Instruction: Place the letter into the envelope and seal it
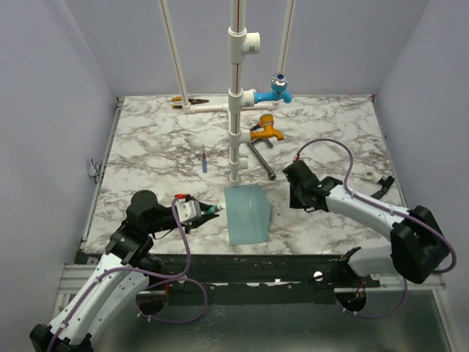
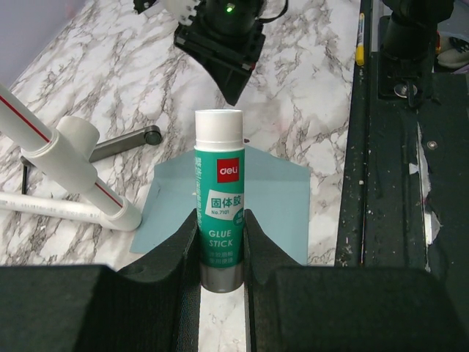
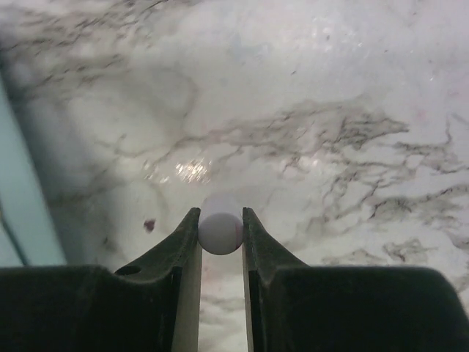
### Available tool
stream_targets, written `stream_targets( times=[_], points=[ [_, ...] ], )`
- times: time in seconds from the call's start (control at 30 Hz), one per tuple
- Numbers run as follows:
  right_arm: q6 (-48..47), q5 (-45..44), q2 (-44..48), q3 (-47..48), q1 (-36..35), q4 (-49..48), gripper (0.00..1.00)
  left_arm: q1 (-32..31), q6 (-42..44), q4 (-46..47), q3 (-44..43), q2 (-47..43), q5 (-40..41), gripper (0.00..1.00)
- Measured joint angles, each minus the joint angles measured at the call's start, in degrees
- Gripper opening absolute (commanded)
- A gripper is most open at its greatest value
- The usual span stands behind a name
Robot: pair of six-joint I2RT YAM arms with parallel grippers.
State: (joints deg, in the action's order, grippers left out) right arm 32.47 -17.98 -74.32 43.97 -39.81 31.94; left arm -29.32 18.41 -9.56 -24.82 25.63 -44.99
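Note:
The light teal envelope point(image 1: 247, 213) lies flat on the marble table, near the front edge between the two arms. It also shows under the left fingers point(image 2: 275, 198) and at the left border of the right wrist view point(image 3: 16, 198). My left gripper point(image 1: 199, 210) point(image 2: 220, 220) is shut on a green glue stick point(image 1: 213, 211) point(image 2: 219, 183), whose white end points over the envelope's left edge. To the right of the envelope, my right gripper point(image 1: 297, 199) point(image 3: 220, 220) is shut on a small white round cap-like piece point(image 3: 220, 233), low over bare marble. The letter is not in view.
A white pipe stand point(image 1: 234, 110) with a blue tap point(image 1: 278, 88) and an orange tap point(image 1: 265, 130) rises just behind the envelope. A blue pen point(image 1: 204, 160), a metal rod point(image 1: 260, 158) and pliers point(image 1: 182, 101) lie further back. The table's front edge point(image 1: 242, 255) is close.

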Motion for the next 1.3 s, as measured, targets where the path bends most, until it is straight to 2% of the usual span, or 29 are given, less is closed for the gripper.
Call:
stream_targets(
  times=[0.13, 0.23, 0.37, 0.43, 0.53, 0.9, 1.07, 1.17, 1.2, 1.27, 1.3],
  points=[
    [-1.7, 1.1, -8.2, 1.2, 5.9, -4.3, 0.01, 0.0, -0.3, 0.0, 0.0, 0.0, 0.0, 0.00],
    [-2.9, 1.1, -12.0, 2.3, 6.6, -5.5, 0.06, 0.0, -0.2, 0.0, 0.0, 0.2, 0.0, 0.00],
    [-4.0, 1.2, -13.4, 2.8, 7.1, -6.5, 0.30, 0.0, -0.2, 0.0, 0.0, 0.7, 0.0, 0.00],
    [-4.3, 1.4, -13.6, 2.8, 7.3, -6.7, 0.45, 0.0, -0.1, 0.0, 0.0, 1.0, 0.0, 0.00],
    [-4.5, 2.2, -13.8, 2.8, 7.3, -7.3, 0.56, 0.0, 0.1, 0.0, 0.0, 1.6, 0.0, 0.00],
    [-6.0, 6.2, -12.1, 3.8, 7.6, -5.6, 0.62, 0.0, 0.3, 0.0, 0.0, 1.9, 0.0, 0.00],
    [-8.2, 9.6, -2.5, 6.6, 6.5, -1.7, 0.64, 0.0, 1.4, 0.0, 0.0, 1.9, -0.1, 0.00],
    [-9.6, 10.2, 4.9, 8.6, 1.8, 0.0, 0.64, 0.0, 6.1, -1.2, -0.1, 1.7, -0.7, 0.00],
    [-9.9, 10.9, 7.3, 9.2, -1.0, 0.3, 0.67, 0.0, 7.9, -1.8, -0.2, 1.6, -0.8, 0.00],
    [-10.4, 12.8, 11.1, 9.9, -8.2, -0.3, 0.97, 0.0, 11.6, -2.9, -0.7, 1.6, -0.8, 0.00],
    [-10.8, 13.8, 12.2, 9.9, -11.3, -1.0, 1.00, 0.0, 14.6, -3.4, -1.0, 1.6, -0.8, 0.00]
  ],
)
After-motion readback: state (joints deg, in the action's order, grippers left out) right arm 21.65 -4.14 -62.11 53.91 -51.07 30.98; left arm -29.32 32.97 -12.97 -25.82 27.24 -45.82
